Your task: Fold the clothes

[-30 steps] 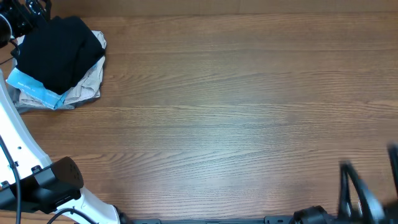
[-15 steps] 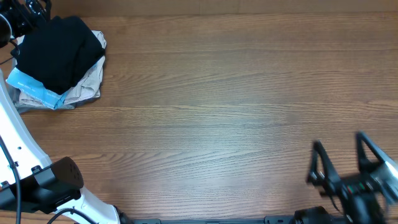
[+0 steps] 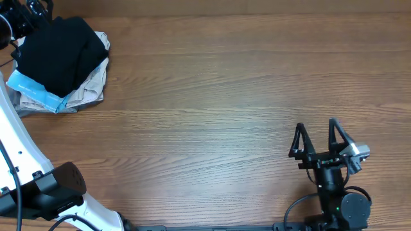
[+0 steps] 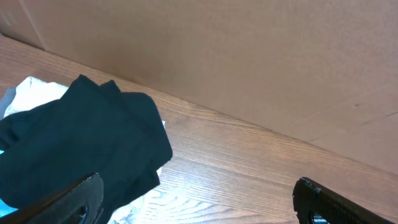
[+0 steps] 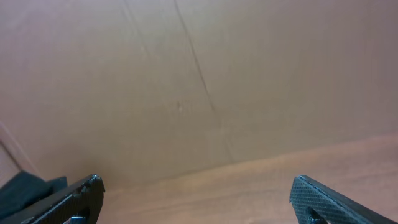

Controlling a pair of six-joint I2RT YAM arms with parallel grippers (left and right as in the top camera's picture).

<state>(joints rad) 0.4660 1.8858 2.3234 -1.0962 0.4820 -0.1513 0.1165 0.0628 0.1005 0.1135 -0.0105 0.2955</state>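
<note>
The clothes, a black shirt (image 3: 61, 51), lie folded on top of a small pile at the table's far left corner. In the left wrist view the black shirt (image 4: 81, 143) fills the lower left. My left gripper (image 4: 199, 190) hovers over its right edge, open, with one finger above the fabric and the other above bare wood. Nothing is between the fingers. My right gripper (image 3: 316, 125) stands open and empty near the front right of the table, far from the shirt. In its own view the right gripper (image 5: 196, 182) faces the back wall.
Under the shirt lie a beige garment (image 3: 90, 86), a light-blue one (image 3: 35, 90) and a grey one (image 3: 24, 106). A cardboard wall (image 4: 249, 62) runs along the far edge of the wooden table (image 3: 225, 96). The left arm's white base (image 3: 16, 154) stands at the left edge.
My right arm has swung in from the bottom right edge, moving left and further onto the table, jaws open throughout. The left arm and the pile have not moved.
</note>
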